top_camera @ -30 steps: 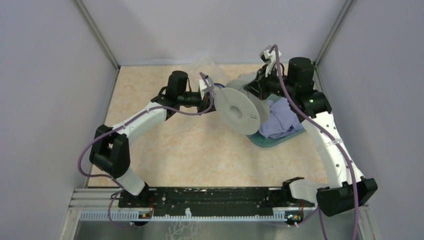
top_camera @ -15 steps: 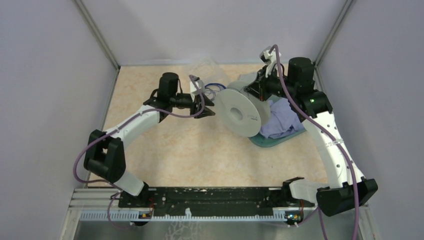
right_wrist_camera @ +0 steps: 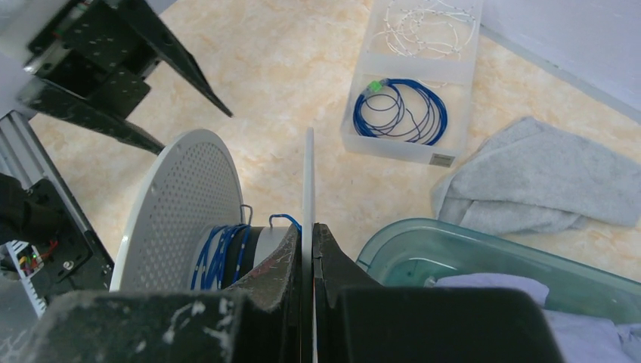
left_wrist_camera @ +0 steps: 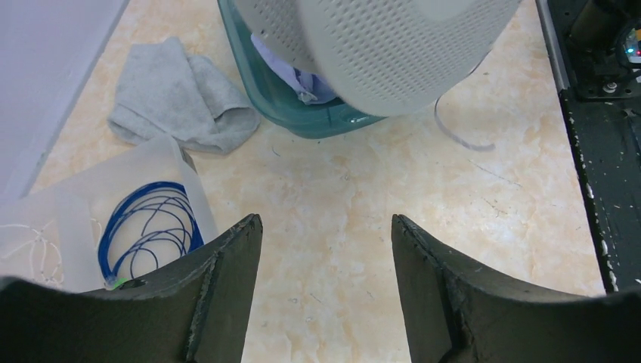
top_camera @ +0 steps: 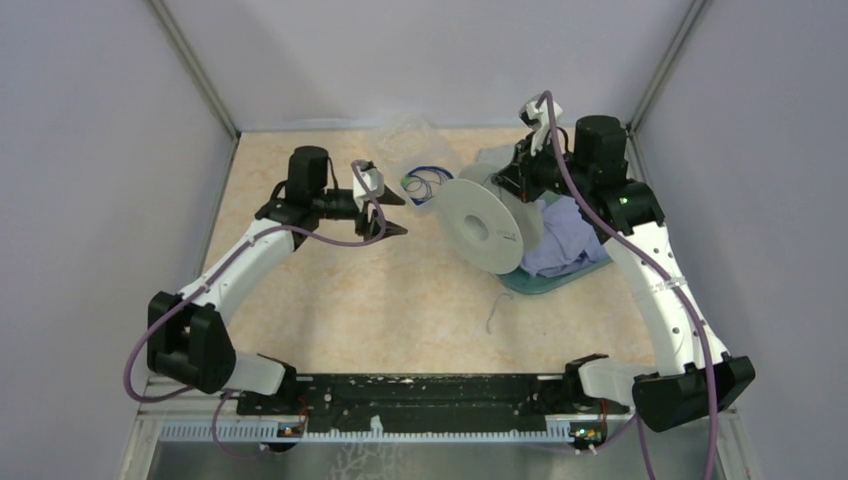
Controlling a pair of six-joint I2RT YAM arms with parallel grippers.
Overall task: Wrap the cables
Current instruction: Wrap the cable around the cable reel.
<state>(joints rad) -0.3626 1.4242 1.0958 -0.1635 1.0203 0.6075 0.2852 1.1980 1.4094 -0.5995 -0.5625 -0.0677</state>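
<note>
clear tray (right_wrist_camera: 419,68) — blue wire coil (right_wrist_camera: 412,113); teal tub (right_wrist_camera: 408,234) — lilac cloth (right_wrist_camera: 529,302)

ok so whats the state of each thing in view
spool: held tilted on edge
cable: few turns wound on spool core
left gripper: jaws open, empty
right gripper: jaws shut on spool flange
blue wire coil: coiled in clear tray
grey cloth: crumpled
teal tub: holds lavender cloth

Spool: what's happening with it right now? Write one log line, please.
right gripper: shut on spool flange | left gripper: open, empty, apart from spool | blue coil: in clear box
</note>
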